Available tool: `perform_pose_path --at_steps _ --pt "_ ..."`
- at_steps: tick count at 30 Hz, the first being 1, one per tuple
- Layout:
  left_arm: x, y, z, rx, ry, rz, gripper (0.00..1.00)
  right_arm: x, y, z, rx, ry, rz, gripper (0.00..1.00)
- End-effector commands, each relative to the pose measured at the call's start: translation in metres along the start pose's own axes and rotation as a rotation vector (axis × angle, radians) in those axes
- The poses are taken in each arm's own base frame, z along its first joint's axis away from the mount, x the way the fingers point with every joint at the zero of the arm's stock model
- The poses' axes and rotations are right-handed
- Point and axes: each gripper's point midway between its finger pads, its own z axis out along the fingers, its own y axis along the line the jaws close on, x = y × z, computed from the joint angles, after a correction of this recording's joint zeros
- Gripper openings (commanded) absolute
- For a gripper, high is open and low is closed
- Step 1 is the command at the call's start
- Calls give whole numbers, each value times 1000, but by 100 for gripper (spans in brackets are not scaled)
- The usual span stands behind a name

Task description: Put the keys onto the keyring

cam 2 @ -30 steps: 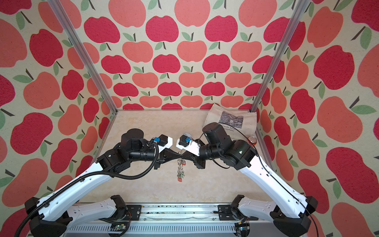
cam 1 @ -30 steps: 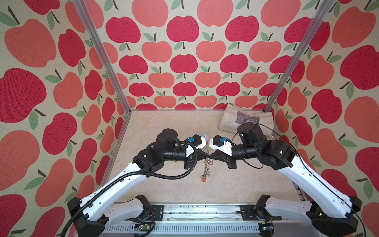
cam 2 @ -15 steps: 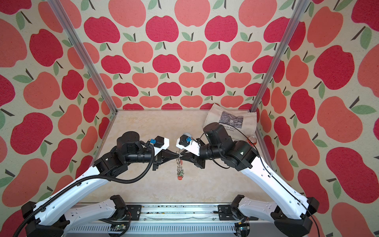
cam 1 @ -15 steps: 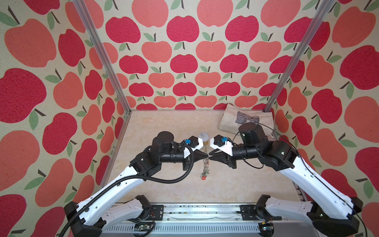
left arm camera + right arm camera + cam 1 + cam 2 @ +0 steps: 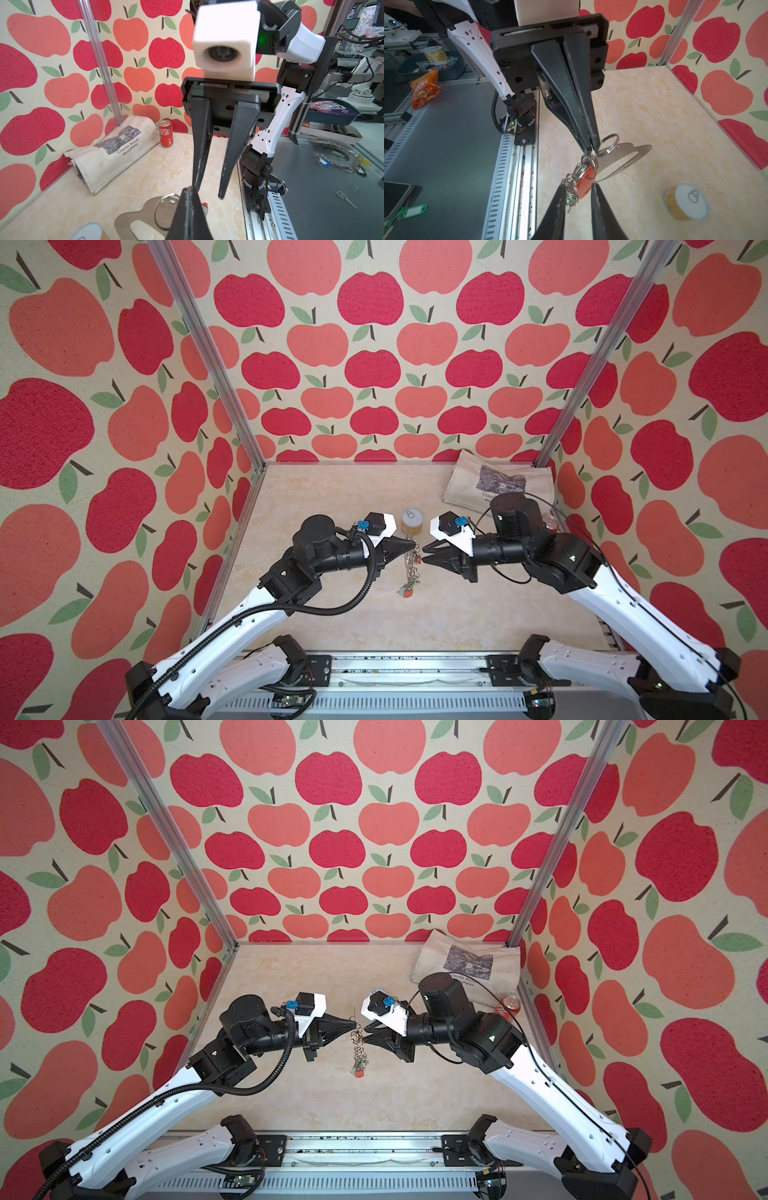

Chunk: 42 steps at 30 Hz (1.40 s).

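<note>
Left gripper [image 5: 414,546] is clamped on the keyring [image 5: 625,150], dangling it midair. My right gripper [image 5: 578,186] sits spread loosely just to the right of the red-tag key [image 5: 584,180], which looks hooked on already. Nearly done, I reckon.

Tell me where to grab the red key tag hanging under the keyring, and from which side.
Probably the lower free end of the red tag, clear of the tangled rings at its top. It dangles below the keyring, which the shut left gripper pinches from the left, so come level from the opposite side; the open right gripper is just short of it there.
</note>
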Motion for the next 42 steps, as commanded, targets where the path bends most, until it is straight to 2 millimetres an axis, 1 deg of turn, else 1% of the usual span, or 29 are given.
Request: perform_pose_path --at_steps 1,5,16,30,34,39,42 --pt "-29 -2 -7 2 -131 46 0 -19 -1 -6 -9 -101 15 24" --pt "-33 -2 -8 10 -178 47 0 -26 -5 -9 -27 -151 49 23" --pt "-45 -4 -13 15 -265 73 0 -29 -8 -9 -92 -214 122 18" --pt "-46 -4 -11 26 -274 80 0 -36 -1 -9 -162 -255 135 16" --pt "-46 -4 -11 26 -274 80 0 -36 -1 -8 -164 -254 139 13" --pt "-46 -4 -10 28 -275 82 0 -36 -3 -9 -155 -254 143 11" --pt "-46 -5 -11 28 -278 86 0 -36 -4 -9 -150 -253 145 5"
